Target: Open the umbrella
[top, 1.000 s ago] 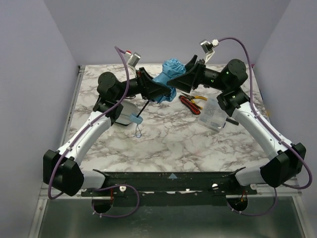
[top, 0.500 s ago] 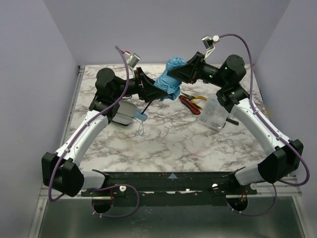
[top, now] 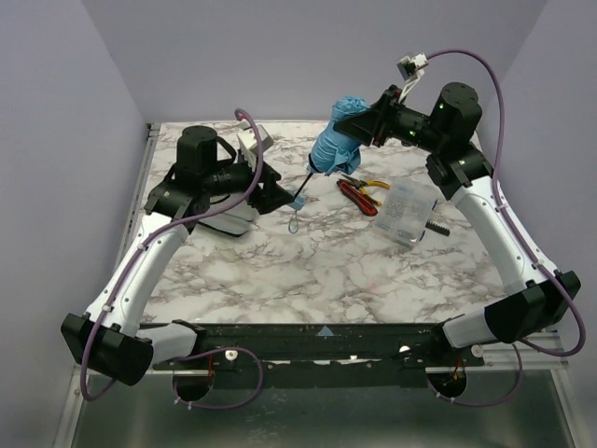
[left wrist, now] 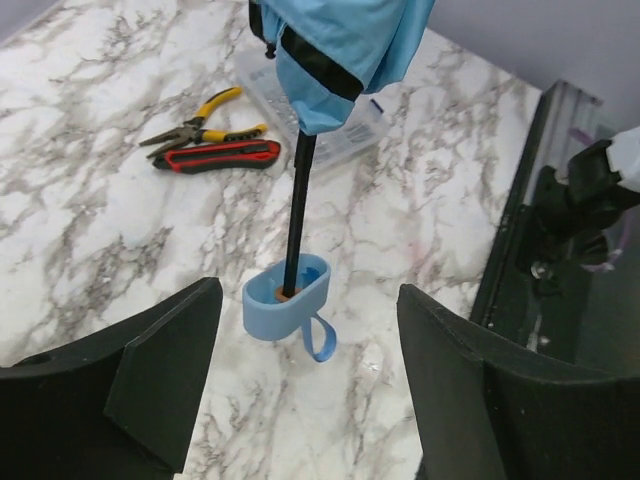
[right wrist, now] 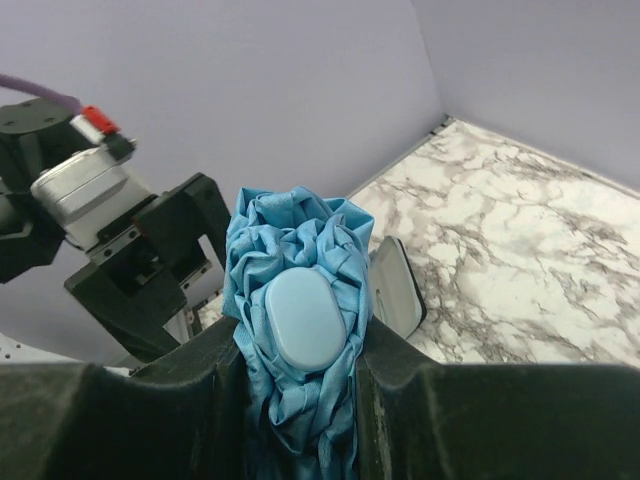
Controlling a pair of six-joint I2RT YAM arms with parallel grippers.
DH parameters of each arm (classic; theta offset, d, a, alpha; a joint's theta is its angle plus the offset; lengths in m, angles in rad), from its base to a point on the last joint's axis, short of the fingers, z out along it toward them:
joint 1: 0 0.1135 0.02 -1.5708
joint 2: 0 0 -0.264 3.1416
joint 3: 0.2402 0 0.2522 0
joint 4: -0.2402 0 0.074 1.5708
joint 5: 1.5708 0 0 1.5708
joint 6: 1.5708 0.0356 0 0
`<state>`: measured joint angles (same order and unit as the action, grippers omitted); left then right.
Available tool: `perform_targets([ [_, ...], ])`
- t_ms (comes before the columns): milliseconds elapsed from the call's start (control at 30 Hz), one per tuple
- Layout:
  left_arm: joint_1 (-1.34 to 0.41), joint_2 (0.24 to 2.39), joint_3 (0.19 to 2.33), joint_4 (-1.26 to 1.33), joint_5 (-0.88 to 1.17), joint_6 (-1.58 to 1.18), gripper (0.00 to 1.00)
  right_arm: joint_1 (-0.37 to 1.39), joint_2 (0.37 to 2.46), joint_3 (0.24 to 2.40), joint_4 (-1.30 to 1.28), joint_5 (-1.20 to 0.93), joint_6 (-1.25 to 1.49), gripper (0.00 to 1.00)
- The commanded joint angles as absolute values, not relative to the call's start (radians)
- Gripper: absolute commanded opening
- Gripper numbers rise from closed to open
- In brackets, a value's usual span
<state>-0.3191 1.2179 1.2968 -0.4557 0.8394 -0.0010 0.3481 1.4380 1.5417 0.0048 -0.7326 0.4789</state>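
The umbrella [top: 336, 145] hangs in the air at a tilt, its folded sky-blue fabric [right wrist: 300, 300] bunched between the jaws of my right gripper [right wrist: 300, 350], which is shut on it. Its thin black shaft [left wrist: 298, 200] runs down to the small light-blue handle [left wrist: 287, 297], whose wrist loop [left wrist: 320, 340] dangles well above the marble table [top: 308, 271]. My left gripper [left wrist: 310, 390] is open, and the handle sits a little ahead of its fingers [left wrist: 165, 370] without touching them. In the top view the left gripper [top: 276, 191] is just left of the handle [top: 298, 201].
Yellow-handled pliers [top: 370, 184] and a red tool [top: 354, 196] lie right of the umbrella. A clear plastic box [top: 403, 213] stands beyond them. A flat black-and-grey case [top: 231, 219] lies under the left arm, and the case [right wrist: 395, 285] also shows behind the fabric.
My left gripper opened, let go of the umbrella and drew back to the left. The right gripper shut on the fabric and carried the umbrella forward and to the right.
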Motion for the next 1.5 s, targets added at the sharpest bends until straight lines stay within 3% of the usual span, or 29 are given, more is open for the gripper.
perform_targets([
  [0,-0.439,1.213,1.345,-0.52,0.564,0.183,0.7,0.35,1.424,1.605,-0.139,-0.673,0.414,0.0],
  [200,-0.581,1.268,1.396,-0.492,0.355,0.228,0.68,0.35,1.422,1.606,-0.198,-0.621,0.455,0.0],
  [767,-0.684,1.408,1.411,-0.545,0.135,0.344,0.37,0.346,1.43,1.655,-0.234,-0.502,0.496,0.0],
  [1467,-0.658,1.383,1.214,-0.625,0.166,0.37,0.36,0.173,1.505,1.792,-0.268,-0.534,0.54,0.0],
])
